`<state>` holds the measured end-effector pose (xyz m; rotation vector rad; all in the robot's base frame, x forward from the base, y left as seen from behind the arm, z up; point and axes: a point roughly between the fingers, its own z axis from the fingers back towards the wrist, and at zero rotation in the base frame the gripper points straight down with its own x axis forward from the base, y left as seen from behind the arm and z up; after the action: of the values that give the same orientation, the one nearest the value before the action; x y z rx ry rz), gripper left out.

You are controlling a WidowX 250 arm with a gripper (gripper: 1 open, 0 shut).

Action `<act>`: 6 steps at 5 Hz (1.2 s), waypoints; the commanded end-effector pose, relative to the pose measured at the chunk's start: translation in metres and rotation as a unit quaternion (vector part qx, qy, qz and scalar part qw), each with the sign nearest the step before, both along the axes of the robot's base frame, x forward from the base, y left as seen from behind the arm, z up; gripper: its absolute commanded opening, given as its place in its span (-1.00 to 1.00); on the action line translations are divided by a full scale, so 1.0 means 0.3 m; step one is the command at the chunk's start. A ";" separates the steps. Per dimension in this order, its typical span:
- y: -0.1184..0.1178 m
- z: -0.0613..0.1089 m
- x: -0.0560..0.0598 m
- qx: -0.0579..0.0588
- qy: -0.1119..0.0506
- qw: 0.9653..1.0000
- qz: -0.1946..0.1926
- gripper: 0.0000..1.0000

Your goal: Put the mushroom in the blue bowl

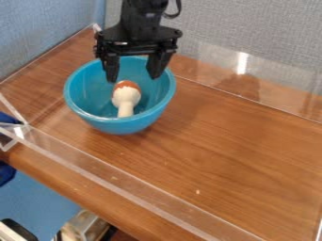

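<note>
The blue bowl (90, 105) stands at the left of the wooden table. Inside it lies the mushroom (124, 97), cream stem toward the front and reddish-brown cap toward the back. My black gripper (135, 64) hangs above the bowl's far right rim, pointing down, its two fingers spread wide with nothing between them. It is apart from the mushroom.
A clear acrylic wall (151, 174) runs around the wooden tabletop (227, 141), with a low front edge and a taller panel at the back right. A grey fabric backdrop (51, 24) stands behind.
</note>
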<state>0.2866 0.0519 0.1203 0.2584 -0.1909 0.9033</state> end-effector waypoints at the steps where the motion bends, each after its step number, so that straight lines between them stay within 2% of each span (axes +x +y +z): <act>1: 0.020 -0.035 -0.006 0.007 -0.010 1.000 -0.011 1.00; 2: 0.048 -0.115 -0.015 0.008 0.001 1.000 -0.019 1.00; 3: 0.066 -0.133 -0.026 0.007 0.001 1.000 -0.025 -1.00; 4: 0.077 -0.117 -0.039 0.002 -0.005 0.999 -0.035 -1.00; 5: 0.045 -0.052 -0.033 -0.002 -0.012 1.000 -0.028 -1.00; 6: 0.013 0.076 -0.008 -0.012 -0.039 0.999 -0.022 -1.00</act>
<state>0.2793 0.0566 0.1271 0.2164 -0.2034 0.8699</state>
